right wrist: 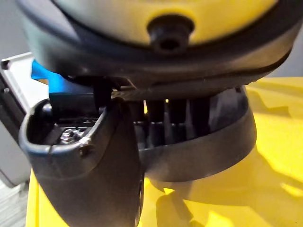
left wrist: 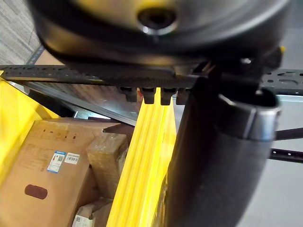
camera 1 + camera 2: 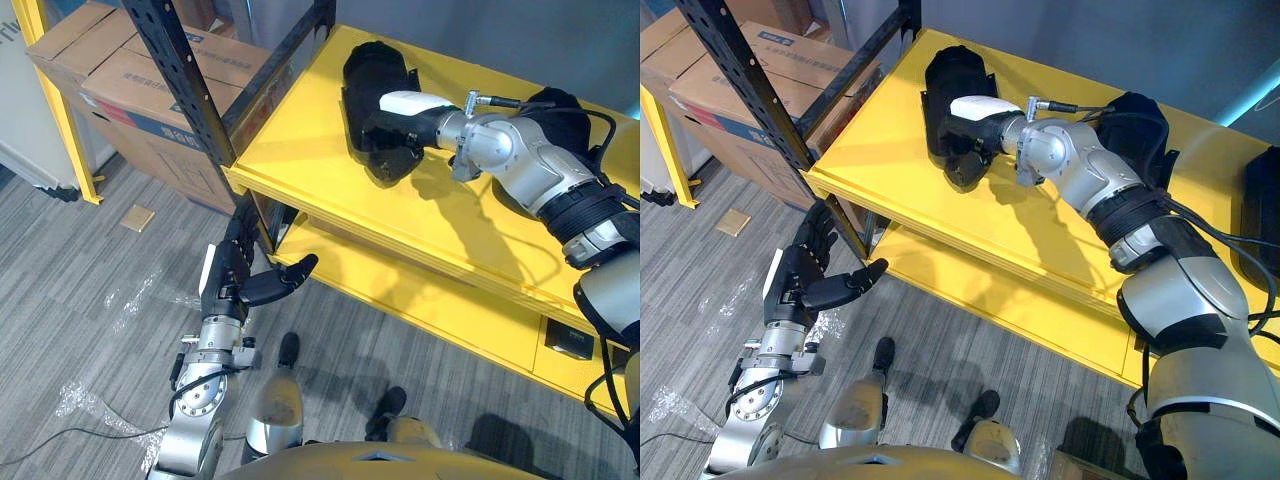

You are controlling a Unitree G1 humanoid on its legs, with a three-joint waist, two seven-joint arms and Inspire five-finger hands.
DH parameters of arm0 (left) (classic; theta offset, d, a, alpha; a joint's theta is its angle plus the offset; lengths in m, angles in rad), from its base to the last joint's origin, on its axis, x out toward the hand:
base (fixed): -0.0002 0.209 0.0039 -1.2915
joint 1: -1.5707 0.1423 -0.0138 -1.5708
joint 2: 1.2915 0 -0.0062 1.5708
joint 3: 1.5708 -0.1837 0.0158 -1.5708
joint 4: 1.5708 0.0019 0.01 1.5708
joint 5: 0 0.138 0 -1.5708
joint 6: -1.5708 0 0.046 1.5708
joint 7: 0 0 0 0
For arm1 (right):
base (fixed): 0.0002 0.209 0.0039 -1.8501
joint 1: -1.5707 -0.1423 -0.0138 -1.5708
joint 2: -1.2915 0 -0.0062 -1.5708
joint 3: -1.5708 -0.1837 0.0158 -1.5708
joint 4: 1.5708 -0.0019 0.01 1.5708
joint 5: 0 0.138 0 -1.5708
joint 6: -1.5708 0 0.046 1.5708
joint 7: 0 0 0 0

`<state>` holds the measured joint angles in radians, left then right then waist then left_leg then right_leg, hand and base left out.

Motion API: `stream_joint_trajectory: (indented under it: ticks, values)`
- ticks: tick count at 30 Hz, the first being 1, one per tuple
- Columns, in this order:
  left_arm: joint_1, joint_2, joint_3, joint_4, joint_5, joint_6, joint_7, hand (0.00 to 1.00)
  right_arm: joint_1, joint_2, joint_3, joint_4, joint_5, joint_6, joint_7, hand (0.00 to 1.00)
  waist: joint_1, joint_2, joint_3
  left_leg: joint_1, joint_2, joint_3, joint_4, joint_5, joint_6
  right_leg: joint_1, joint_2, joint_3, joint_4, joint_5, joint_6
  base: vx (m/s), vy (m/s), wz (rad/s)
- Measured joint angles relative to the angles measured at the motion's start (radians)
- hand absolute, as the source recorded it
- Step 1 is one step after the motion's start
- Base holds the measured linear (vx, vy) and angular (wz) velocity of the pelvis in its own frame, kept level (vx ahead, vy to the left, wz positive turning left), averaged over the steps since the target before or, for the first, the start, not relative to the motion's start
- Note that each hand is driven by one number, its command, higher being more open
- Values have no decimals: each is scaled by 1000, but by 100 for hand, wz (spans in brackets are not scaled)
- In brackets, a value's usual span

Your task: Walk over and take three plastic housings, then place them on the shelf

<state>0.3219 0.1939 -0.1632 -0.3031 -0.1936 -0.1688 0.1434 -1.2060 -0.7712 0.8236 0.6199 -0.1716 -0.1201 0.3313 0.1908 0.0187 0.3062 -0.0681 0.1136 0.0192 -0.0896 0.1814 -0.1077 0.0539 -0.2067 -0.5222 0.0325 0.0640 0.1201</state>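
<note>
Yellow shelf (image 3: 320,150) boards sit in front of me, and my right hand (image 3: 983,108) is reached across the top board onto a black housing (image 3: 372,62) near the back left corner. In the right wrist camera I read the fingers (image 1: 177,116) as curled over the housing's rim with the thumb (image 1: 90,165) on the near side. It looks like a grip, though dark hand against dark plastic makes the contact hard to judge. The housing is on the board, close to the rear edge.

A second housing (image 3: 1140,120) sits on the same board just behind my right forearm. A third housing (image 3: 1262,215) shows at the right edge, well apart from the first.

My left hand (image 3: 232,285) hangs low in front of the shelf, just beside the black post (image 3: 180,75). Its fingers are straight, its thumb sticks out sideways, and it holds nothing.

Cardboard boxes (image 3: 110,70) stand on the grey floor (image 3: 80,300) to the left of the shelf, behind the post.
</note>
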Motion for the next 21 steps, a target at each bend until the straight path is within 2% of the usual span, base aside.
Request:
stream_joint_trajectory:
  ticks: [5,8,17,21]
  values:
    - [0,0,-12,0,0,0,2,100,-12,25,-62,16,123,117,-23,0,-2,4,3,0,0,0,0,2,0,-1,0,0,1,0,0,0,0,0]
    - [-8,-2,-29,0,0,2,5,100,-28,46,-98,38,151,159,-46,0,-1,13,8,1,0,0,0,3,0,-1,0,1,3,0,0,0,0,0]
    - [-18,-9,-43,0,-2,20,19,100,-28,149,-196,132,180,218,-123,0,-2,27,16,0,0,0,0,3,0,-2,-1,1,4,0,0,0,0,0]
    - [-26,-10,-70,0,-5,22,20,100,-24,206,-261,133,181,255,-167,0,-4,45,28,2,1,0,0,4,0,-2,-1,3,6,-1,-1,0,0,0]
